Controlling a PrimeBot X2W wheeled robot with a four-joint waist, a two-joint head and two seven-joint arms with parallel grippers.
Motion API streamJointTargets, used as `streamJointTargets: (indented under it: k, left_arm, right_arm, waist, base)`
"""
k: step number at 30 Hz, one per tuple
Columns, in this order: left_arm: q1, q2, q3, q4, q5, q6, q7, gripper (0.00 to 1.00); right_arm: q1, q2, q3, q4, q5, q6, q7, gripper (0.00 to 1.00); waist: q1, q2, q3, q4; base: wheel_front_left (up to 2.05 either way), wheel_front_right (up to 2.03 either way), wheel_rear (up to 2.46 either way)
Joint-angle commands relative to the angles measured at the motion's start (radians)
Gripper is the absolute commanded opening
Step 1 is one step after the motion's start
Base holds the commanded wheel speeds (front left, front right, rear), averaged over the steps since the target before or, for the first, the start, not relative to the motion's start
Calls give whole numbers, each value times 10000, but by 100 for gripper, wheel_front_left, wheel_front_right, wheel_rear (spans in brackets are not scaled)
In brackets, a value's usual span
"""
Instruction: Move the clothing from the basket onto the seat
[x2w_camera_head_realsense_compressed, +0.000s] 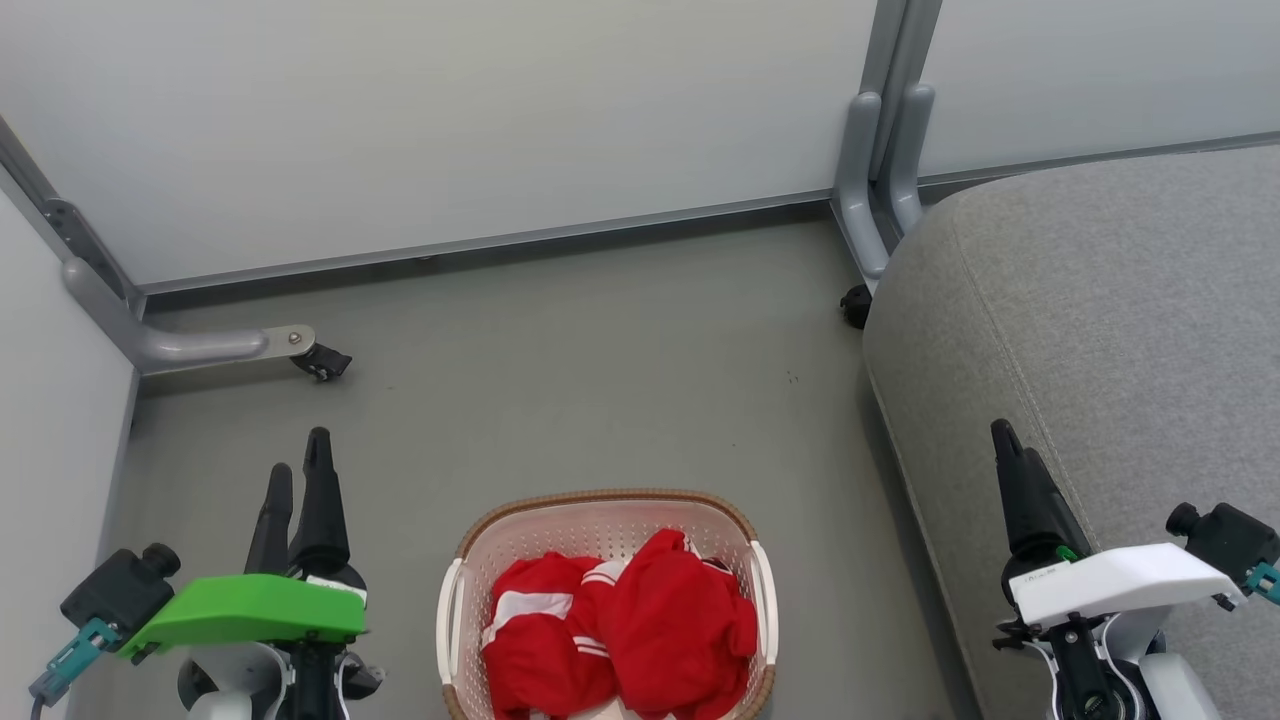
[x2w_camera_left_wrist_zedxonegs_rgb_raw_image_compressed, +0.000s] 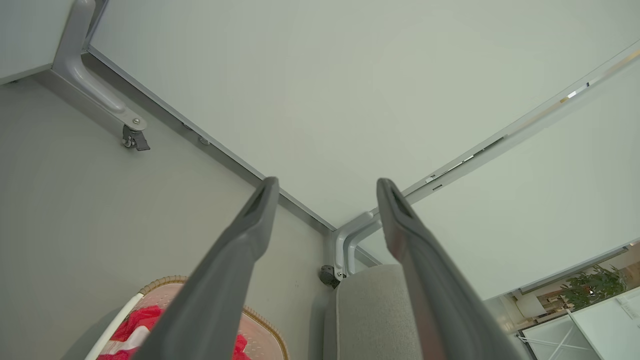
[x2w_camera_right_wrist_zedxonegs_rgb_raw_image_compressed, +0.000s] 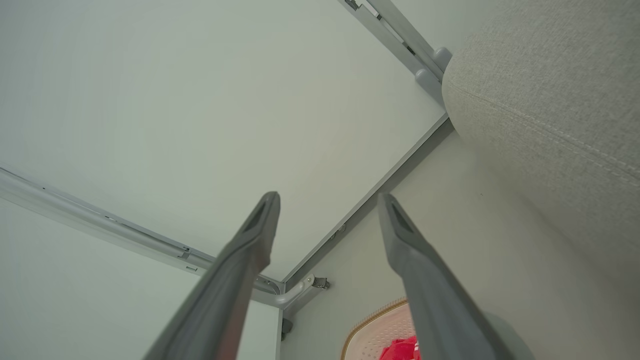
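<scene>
Red clothing heaped in basket on open floor; seat edge near basket's right. Left gripper, right gripper: claws apart, empty.

Green-capped left hand, white-capped right hand

Crumpled red clothing with white stripes fills the cream basket on the floor, beside the grey seat.

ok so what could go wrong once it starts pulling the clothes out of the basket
1. The two pieces of clothing lie bunched together, so one grab might drag the other over the rim of the basket onto the floor.
2. The seat has a rounded edge; clothing dropped near it could slide off.
</scene>
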Motion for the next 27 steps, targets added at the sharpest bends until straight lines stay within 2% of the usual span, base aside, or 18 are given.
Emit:
streamJointTargets:
  k: [1, 16, 27]
  left_arm:
    - [-310, 75, -75, -158, 431, 72, -127, 100]
    - [-337, 89, -604, -29, 2839, 348, -575, 100]
    - [-372, 100, -840, -53, 4094, 550, -866, 100]
  right_arm:
    - [-241, -70, 51, -188, -379, 1, -109, 100]
    - [-227, -91, 409, -197, -2518, 2, -559, 100]
    - [-151, -102, 564, -143, -4083, 2, -850, 100]
  waist:
    - [0, 0, 2, 6]
    - [0, 0, -16, 58]
    - [0, 0, -44, 108]
  base:
    - [0, 0, 0]
    - [0, 0, 0]
    - [0, 0, 0]
